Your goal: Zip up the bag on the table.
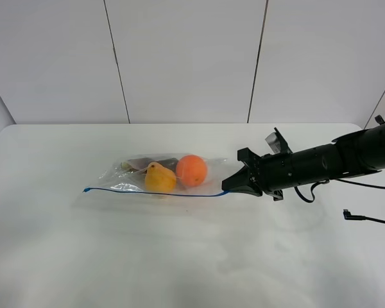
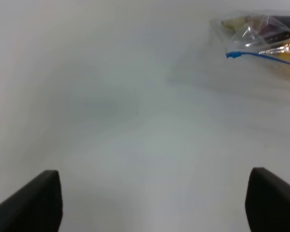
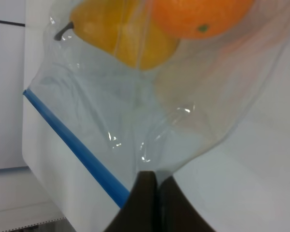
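Ur R hand (image 1: 226, 187) is pinched shut on the bag (image 3: 135, 121) corner by the blue zip (image 1: 154, 192). L hand (image 2: 152, 198) is wide open over the worktop (image 2: 111, 121).

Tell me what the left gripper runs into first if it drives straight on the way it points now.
Probably just the table: only bare white tabletop shows ahead of the open left gripper. The bag lies off to one side of that line, though depth is hard to judge.
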You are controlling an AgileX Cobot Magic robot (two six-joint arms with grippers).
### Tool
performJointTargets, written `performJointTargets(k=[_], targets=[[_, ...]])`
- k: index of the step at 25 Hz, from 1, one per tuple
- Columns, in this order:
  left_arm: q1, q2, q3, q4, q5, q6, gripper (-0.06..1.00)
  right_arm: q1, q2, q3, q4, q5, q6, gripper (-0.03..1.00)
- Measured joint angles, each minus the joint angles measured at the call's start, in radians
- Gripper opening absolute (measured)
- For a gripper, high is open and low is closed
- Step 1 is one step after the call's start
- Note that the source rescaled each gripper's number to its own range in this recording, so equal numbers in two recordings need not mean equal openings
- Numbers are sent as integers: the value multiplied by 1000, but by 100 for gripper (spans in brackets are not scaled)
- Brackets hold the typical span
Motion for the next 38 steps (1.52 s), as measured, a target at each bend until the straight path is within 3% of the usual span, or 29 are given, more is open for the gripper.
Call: performJointTargets(k=[15, 18, 19, 23, 29, 32, 34, 38], targets=[[0, 0, 0, 0, 0, 0, 99, 0, 0, 0, -1, -5, -11, 3], [0, 0, 0, 0, 0, 0, 99, 0, 0, 0, -1, 0, -11, 18], [0, 0, 0, 0, 0, 0, 99, 0, 0, 0, -1, 4, -14, 34], [0, 0, 1, 0, -18, 3, 99, 0, 0, 0, -1, 37, -14, 65], [0, 0, 32, 1, -71, 8, 99, 0, -33, -55, -40, 89, -13, 76], [0, 0, 34, 1, -75, 8, 99, 0, -71, -88, -106, 83, 26, 92], [0, 0, 34, 1, -75, 8, 99, 0, -101, -111, -178, 57, 73, 97], [0, 0, 34, 2, -75, 8, 99, 0, -156, -144, -445, -56, 224, 100]])
